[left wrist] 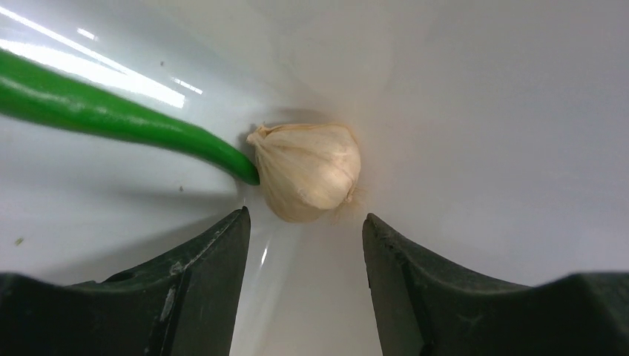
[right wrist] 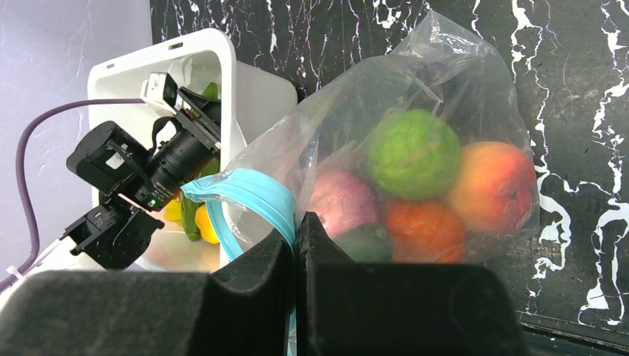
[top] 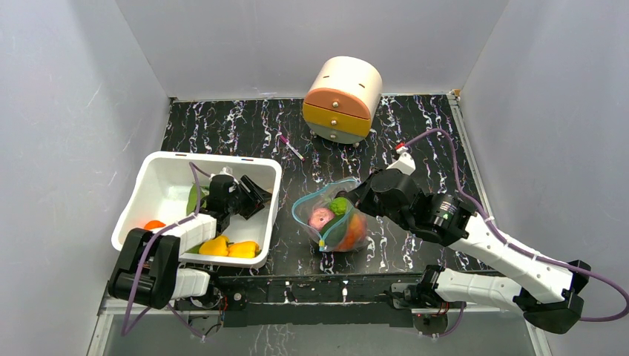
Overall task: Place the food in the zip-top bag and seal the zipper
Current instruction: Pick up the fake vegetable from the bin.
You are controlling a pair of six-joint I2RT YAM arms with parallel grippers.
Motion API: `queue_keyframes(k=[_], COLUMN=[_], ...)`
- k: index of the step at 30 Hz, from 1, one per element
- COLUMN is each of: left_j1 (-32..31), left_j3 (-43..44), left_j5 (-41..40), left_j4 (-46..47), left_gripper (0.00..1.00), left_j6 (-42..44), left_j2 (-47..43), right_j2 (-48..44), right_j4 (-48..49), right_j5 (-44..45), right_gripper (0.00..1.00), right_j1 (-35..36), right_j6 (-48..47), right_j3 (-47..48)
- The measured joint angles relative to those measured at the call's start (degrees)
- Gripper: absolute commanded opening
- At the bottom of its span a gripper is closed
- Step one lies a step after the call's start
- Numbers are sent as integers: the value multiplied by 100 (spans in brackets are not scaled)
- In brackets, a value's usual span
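My left gripper [left wrist: 305, 220] stands open before a garlic bulb [left wrist: 311, 170] in the white tub [top: 167, 185]. My right gripper [right wrist: 297, 222] is clamped tight on the blue rim of the zip-top bag [right wrist: 445, 67].

Robot lab booth: grey walls [top: 245, 44] enclose a marbled table [top: 222, 126].

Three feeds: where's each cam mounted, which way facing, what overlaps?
Top external: above and behind the bases, looking down on the table; left arm and right arm show.
Left wrist: on the left arm, facing into the white tub at a garlic bulb; open left end effector shows.
Right wrist: on the right arm, facing the zip-top bag; right end effector shut on it.
Shared: top and right wrist both show bag and tub.
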Motion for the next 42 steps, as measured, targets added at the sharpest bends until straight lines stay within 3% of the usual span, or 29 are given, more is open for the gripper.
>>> queue_keyframes(k=[13, 27, 34, 42], left_j1=[-9, -20, -33, -48], left_j3=[192, 313, 363, 380], left_j5=[-33, -131, -319, -623], left_j4=[358, 136, -315, -1117], left_gripper=[57, 32, 26, 24], left_j6=[107, 275, 407, 608], left_j2=[444, 459, 223, -734], right_j2=[33, -162, -249, -330], right_j4=[17, 15, 20, 13], right_j5=[4, 26, 24, 9], right_gripper=[0, 0, 0, 0], right_j1=[0, 0, 0, 0], right_j6=[-22, -17, -9, 13], right_j3=[0, -98, -149, -192])
